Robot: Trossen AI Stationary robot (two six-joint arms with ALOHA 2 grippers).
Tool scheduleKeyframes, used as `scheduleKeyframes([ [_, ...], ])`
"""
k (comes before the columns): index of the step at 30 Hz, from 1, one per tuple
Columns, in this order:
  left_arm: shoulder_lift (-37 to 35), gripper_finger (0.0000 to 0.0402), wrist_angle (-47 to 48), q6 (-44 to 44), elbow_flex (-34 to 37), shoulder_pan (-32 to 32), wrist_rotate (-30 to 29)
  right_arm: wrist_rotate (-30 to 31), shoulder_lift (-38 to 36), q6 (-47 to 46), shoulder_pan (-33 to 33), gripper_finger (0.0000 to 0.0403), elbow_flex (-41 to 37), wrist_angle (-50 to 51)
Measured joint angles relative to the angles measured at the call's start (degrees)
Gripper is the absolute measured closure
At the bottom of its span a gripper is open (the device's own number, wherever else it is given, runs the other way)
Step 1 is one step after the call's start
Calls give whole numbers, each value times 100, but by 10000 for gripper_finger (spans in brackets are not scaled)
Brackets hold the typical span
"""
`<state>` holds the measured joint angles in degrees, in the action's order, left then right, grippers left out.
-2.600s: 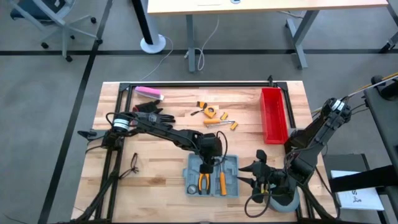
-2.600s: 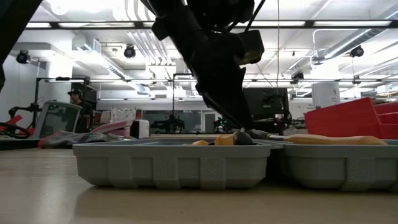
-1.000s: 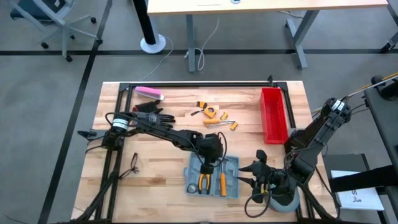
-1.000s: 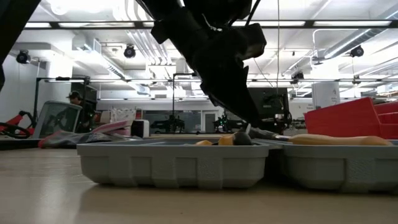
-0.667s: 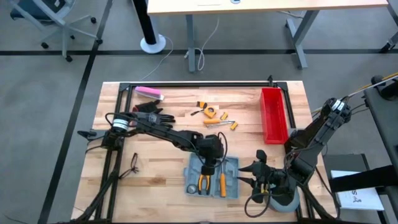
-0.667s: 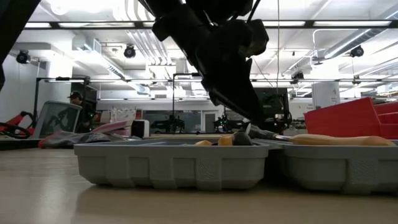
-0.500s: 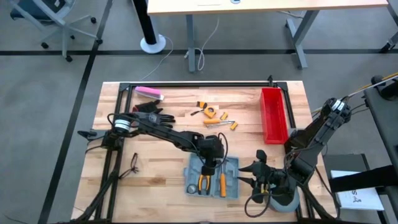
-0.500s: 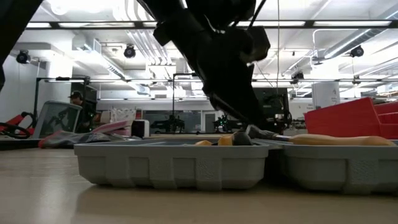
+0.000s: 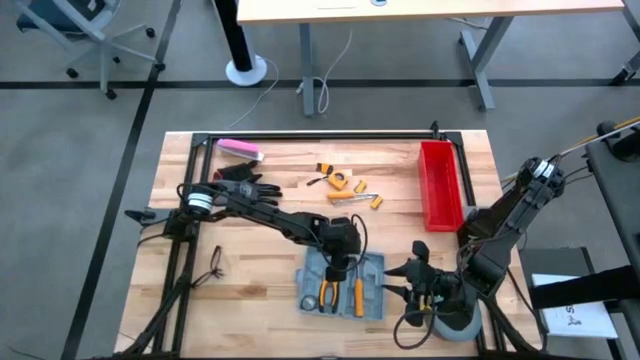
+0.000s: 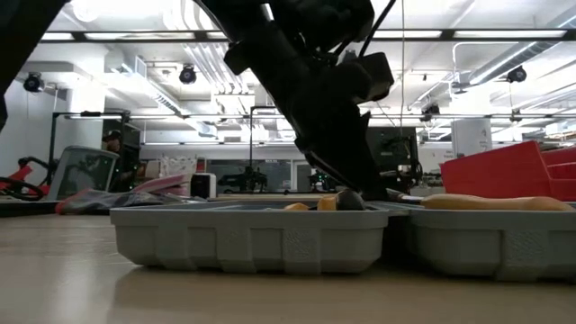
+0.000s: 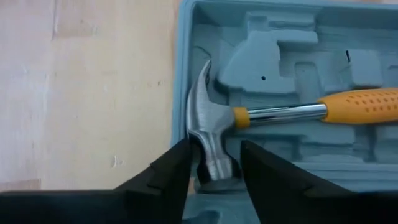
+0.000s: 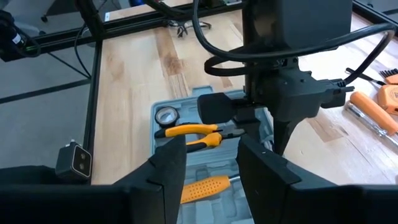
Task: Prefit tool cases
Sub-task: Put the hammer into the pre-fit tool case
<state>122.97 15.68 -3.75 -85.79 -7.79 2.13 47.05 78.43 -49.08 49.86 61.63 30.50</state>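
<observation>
Left claw [image 11: 213, 163] hides hammer head [image 11: 208, 134] bottom in case [image 11: 273, 68].

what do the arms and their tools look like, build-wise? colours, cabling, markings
Both arms are dark, near black, with blocky joint housings. The left arm has a silver-white band near its base and black cables looping along its links. Its tool ends in two flat, tapering black fingers. The right arm is the same dark build, with loose cables beside it; its tool has matching black fingers. No readable markings.
</observation>
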Motion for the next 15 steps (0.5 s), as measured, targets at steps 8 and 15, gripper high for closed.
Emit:
scheduleKeyframes([
  [8,42,320,-20,-46,-18,2,28,0,0,14,1,290,0,-33],
  [15,52,320,331,-129,-290,2,139,0,0,13,1,283,0,-37],
])
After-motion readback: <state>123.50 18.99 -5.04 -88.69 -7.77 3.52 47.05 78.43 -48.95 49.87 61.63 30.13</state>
